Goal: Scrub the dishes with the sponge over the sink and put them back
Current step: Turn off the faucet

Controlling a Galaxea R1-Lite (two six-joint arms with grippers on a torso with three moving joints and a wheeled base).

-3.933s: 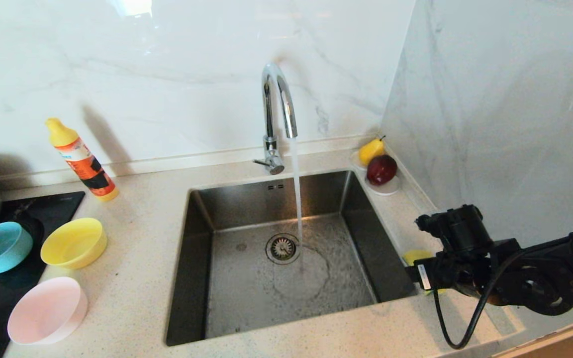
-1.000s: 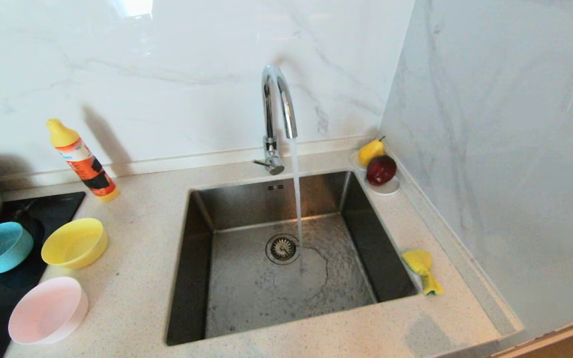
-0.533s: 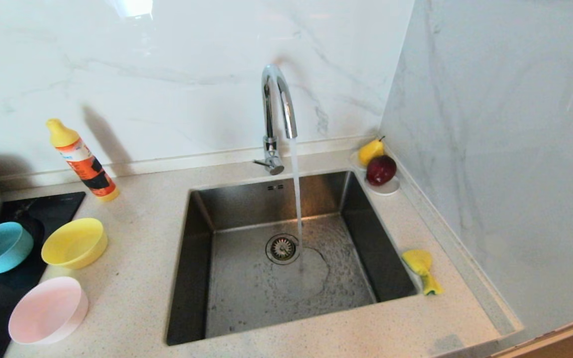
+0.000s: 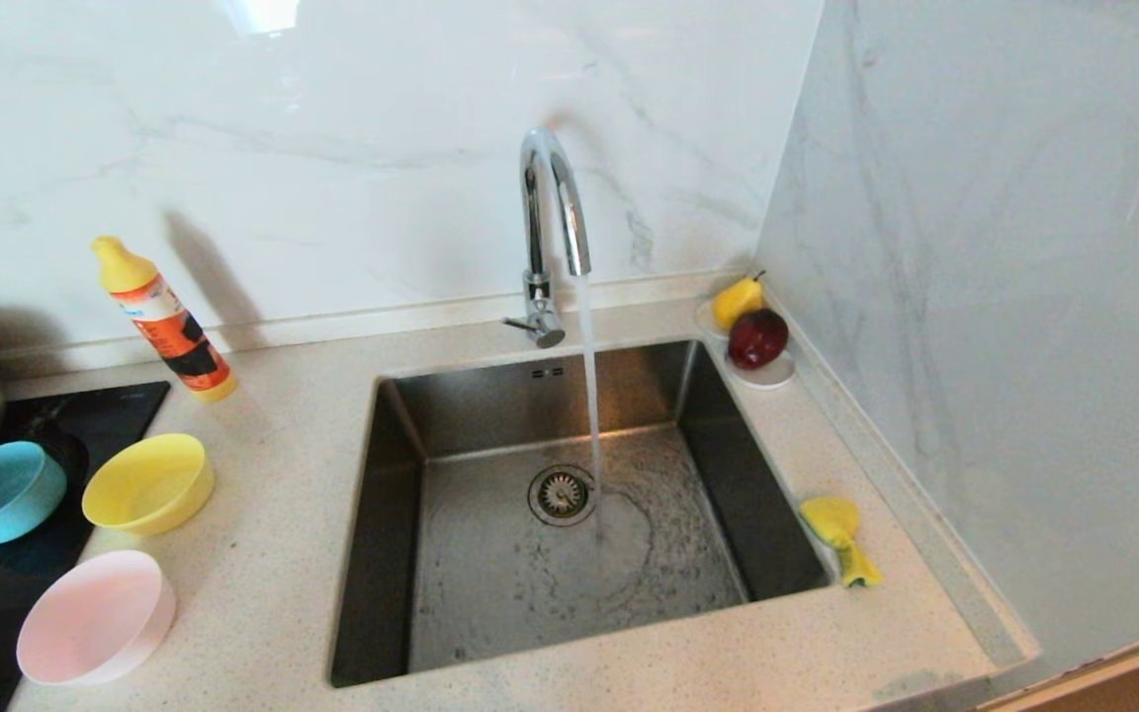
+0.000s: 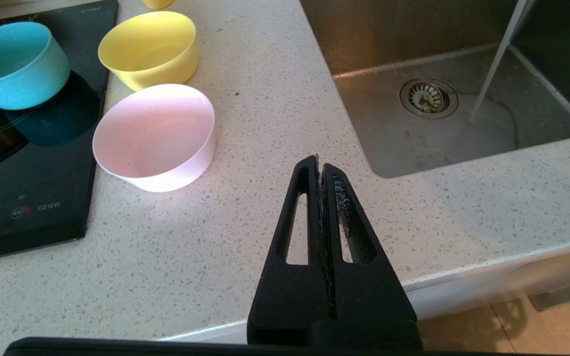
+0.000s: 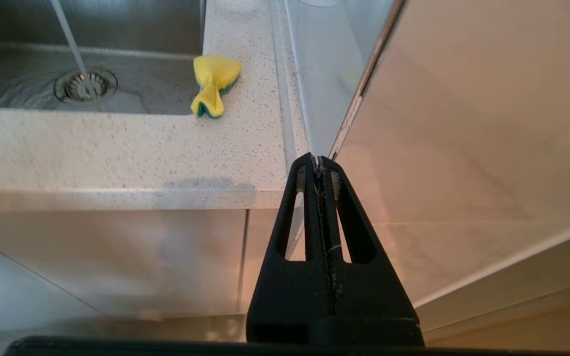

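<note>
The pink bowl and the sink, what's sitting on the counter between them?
Nothing: in the head view, bare speckled counter runs from the pink bowl to the sink. The left wrist view shows the same bare stretch.

The left claw (image 5: 320, 165) hangs empty above the front edge of the counter (image 5: 245, 113), its two black fingers (image 5: 305, 207) pressed together. From the claw tip, the pink bowl (image 5: 155, 137) sits at about ten o'clock, upright on the counter and just beside the black cooktop (image 5: 27, 188). Beyond it, the yellow bowl (image 5: 149, 49) stands close behind without touching. The blue bowl (image 5: 14, 64) rests on the cooktop, further toward ten o'clock. At around two o'clock lies the sink (image 5: 394, 133), where a thin stream of water (image 5: 494, 62) falls just beside the round drain (image 5: 428, 97) and spreads over the wet floor.
</note>
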